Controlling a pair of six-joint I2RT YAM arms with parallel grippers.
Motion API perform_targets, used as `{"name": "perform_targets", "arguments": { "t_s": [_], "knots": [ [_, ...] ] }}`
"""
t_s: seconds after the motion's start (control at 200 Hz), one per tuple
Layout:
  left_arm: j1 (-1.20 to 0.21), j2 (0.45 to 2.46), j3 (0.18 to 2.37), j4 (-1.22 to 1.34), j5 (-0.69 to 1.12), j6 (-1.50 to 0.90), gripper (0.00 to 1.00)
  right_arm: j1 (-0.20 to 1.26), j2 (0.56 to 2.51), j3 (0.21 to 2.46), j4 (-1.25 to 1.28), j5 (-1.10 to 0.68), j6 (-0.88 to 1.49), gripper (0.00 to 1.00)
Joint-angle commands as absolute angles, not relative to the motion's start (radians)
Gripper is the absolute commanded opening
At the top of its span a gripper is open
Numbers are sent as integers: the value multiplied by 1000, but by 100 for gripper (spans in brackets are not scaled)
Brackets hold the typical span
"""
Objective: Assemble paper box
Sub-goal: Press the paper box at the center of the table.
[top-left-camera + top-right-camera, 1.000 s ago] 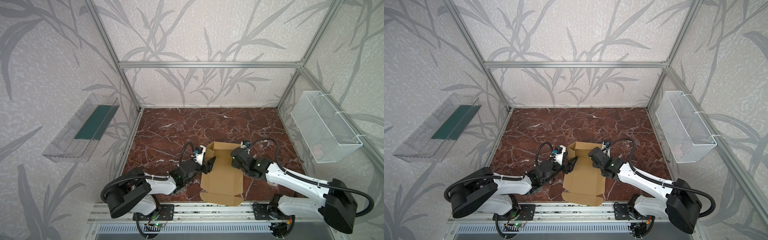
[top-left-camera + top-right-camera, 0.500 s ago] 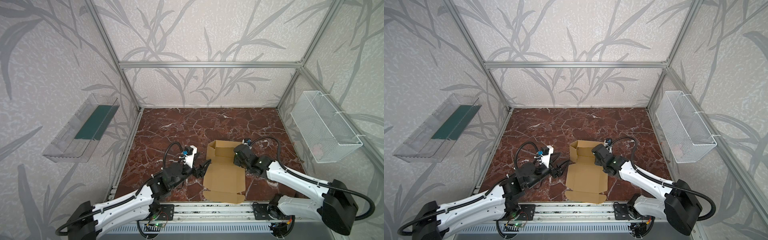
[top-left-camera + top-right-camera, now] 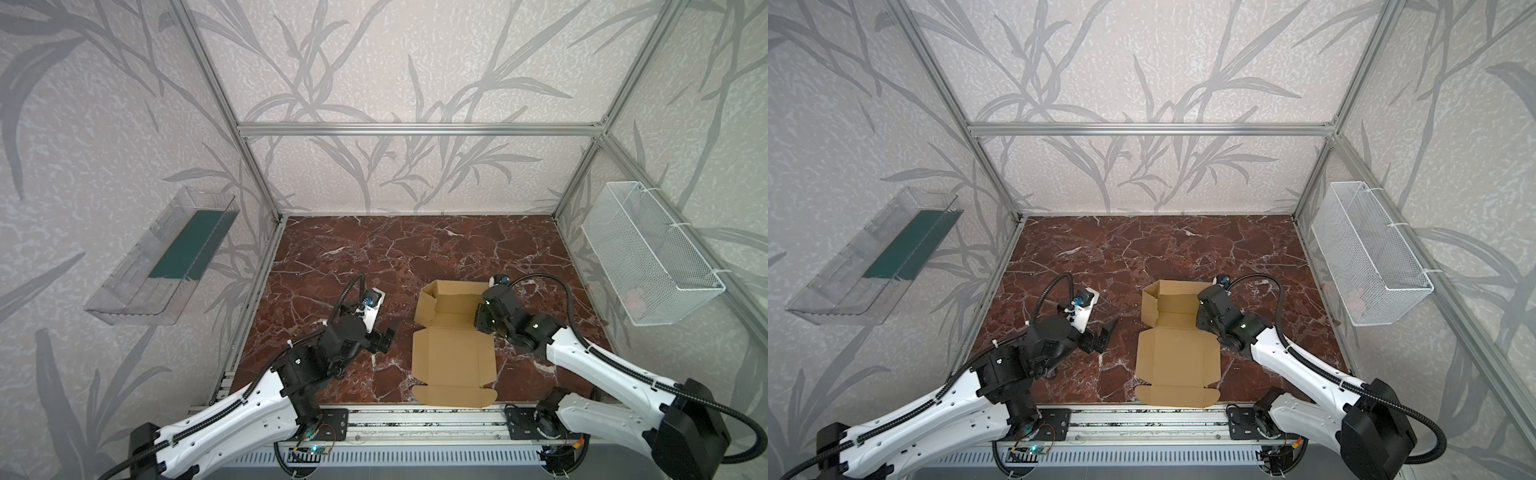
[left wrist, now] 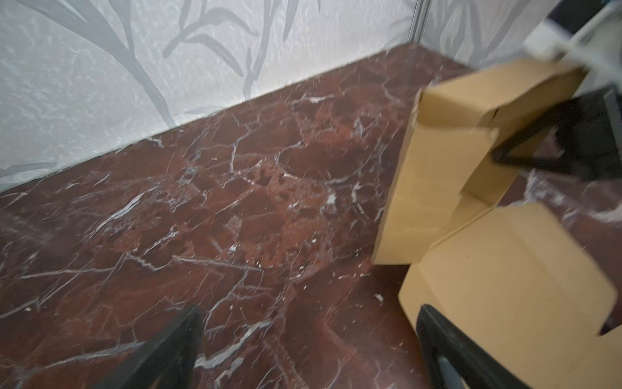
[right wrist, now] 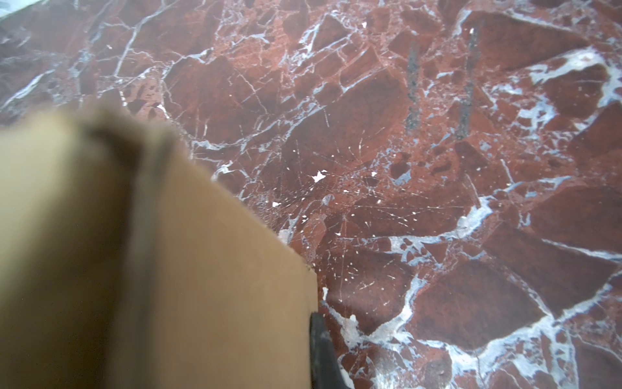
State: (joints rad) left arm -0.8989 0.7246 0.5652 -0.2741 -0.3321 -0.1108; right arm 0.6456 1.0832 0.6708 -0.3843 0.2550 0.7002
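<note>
The left gripper (image 3: 384, 338) hangs wide and empty beside the paper box (image 3: 453, 357), which lies half folded on the marble table (image 3: 374, 249), back walls raised, lid flat. Light, stiff yet easily creased, it probably wants pinching at a flap edge near a fold; the right gripper (image 3: 484, 316) is closed at its right wall, whether on cardboard I cannot tell

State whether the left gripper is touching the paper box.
Apart. Both top views show bare marble between the left gripper and the paper box.
</note>
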Motion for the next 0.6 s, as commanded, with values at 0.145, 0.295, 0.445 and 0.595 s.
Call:
{"name": "perform_targets", "arguments": {
  "t_s": [0.145,0.295,0.445,0.595],
  "knots": [
    [-791,802,531,-40,-135,-36,100,639,1051,661,-380,189,645,0],
    [-772,847,511,44,67,-54,100,639,1041,648,-374,177,646,0],
    [-772,855,453,138,215,-43,100,639,1029,650,-377,181,645,0],
    [-771,868,448,160,189,-19,100,639,1022,648,-372,170,644,0]
  ]
}}
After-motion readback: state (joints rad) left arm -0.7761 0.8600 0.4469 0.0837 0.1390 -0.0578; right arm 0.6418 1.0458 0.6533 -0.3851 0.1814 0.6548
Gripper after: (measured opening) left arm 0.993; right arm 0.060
